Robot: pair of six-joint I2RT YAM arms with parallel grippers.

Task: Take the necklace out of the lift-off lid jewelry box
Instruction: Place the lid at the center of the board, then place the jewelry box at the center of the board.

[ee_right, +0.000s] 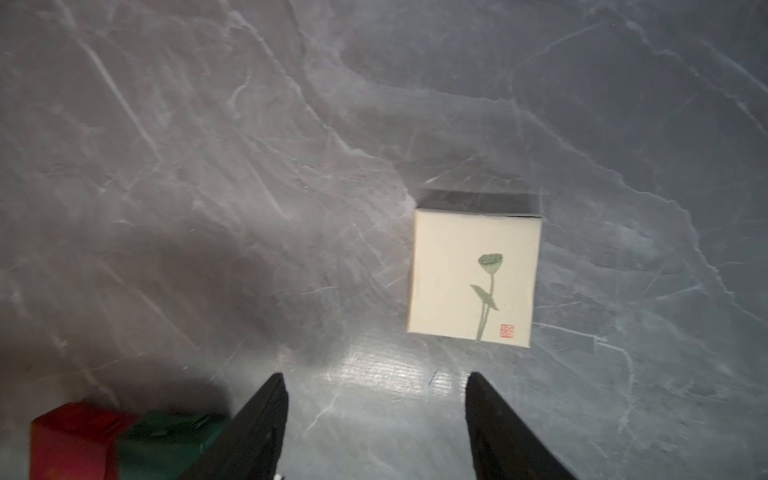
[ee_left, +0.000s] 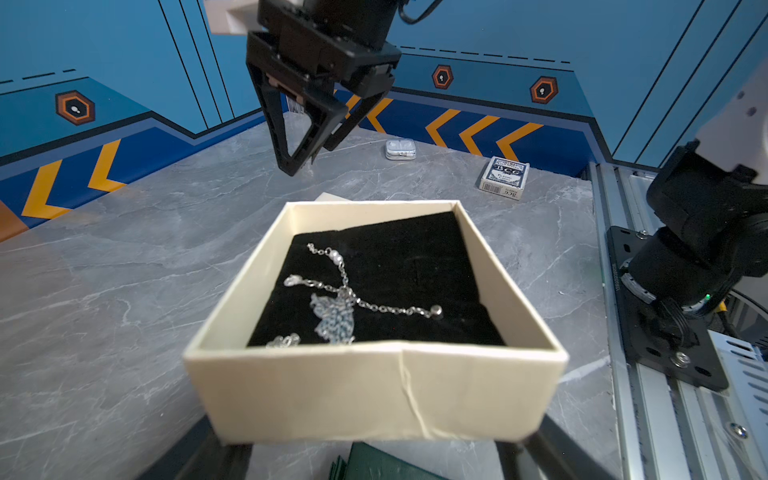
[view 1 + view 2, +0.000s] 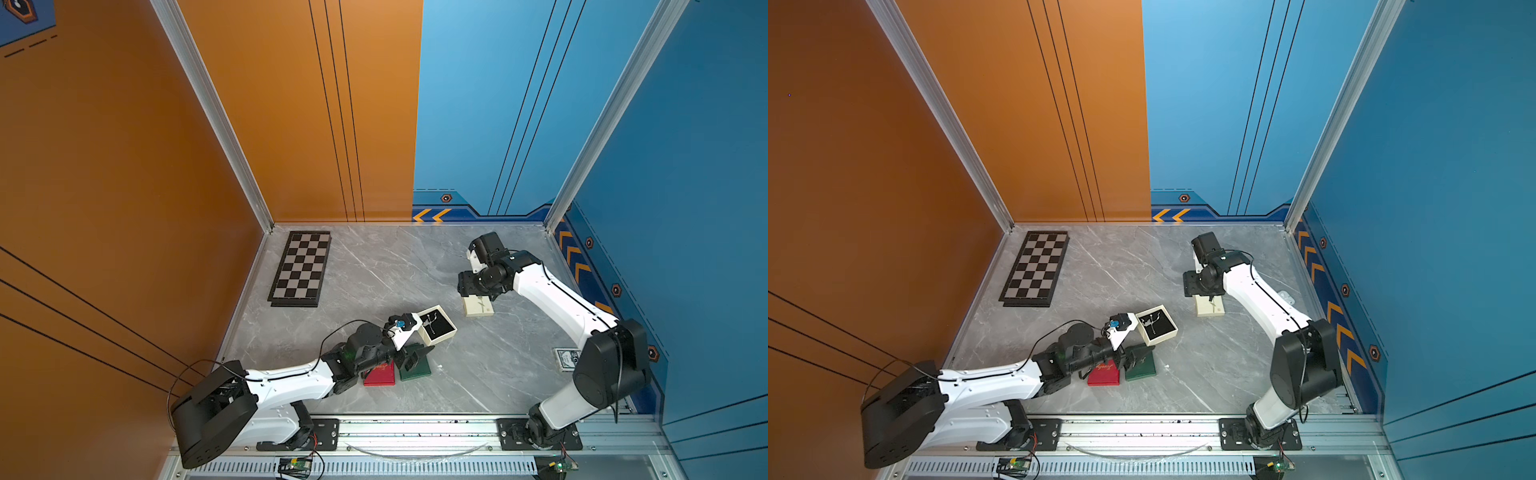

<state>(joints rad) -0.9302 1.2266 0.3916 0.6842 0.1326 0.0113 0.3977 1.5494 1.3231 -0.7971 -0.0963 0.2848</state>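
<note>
The cream jewelry box (image 2: 374, 395), lidless and lined in black, sits between the fingers of my left gripper (image 3: 417, 353), which is shut on its sides and holds it slightly tilted above a green box. The silver necklace (image 2: 336, 303) lies tangled on the black lining, also seen in a top view (image 3: 432, 322). The lid (image 1: 473, 274), cream with a green flower drawing, lies flat on the table to the right (image 3: 478, 307). My right gripper (image 1: 374, 376) hangs open and empty well above the table next to the lid, and shows in the left wrist view (image 2: 309, 160).
A folded chessboard (image 3: 300, 268) lies at the back left. A red box (image 3: 380, 374) and a green box (image 3: 415, 368) sit under my left wrist. A deck of playing cards (image 2: 505, 178) and a white earphone case (image 2: 400, 149) lie near the right wall.
</note>
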